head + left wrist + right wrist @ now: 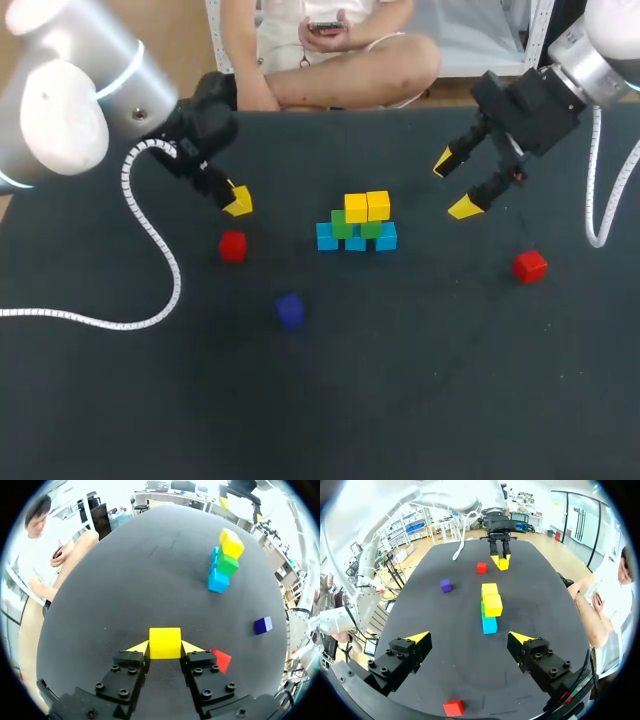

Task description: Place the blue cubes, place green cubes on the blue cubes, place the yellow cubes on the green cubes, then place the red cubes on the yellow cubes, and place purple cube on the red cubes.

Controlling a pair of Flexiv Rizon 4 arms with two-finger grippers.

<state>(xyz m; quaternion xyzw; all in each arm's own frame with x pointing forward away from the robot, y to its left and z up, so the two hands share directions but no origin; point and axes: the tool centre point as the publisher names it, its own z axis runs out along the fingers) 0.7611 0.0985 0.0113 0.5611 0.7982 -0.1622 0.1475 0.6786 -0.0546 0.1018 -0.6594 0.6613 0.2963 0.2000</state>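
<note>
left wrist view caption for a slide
Left gripper shut on a yellow cube, the half-built cube stack ahead of it.

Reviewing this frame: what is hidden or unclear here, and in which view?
- Head view: the yellow cube in the left hand merges with its yellow tips.
- Left wrist view: the red cube is partly hidden behind that hand's finger.
- Right wrist view: the stack is seen end-on, so its lower cubes cannot be counted.
- Head view: the middle blue cube is mostly covered by the green cubes.
</note>
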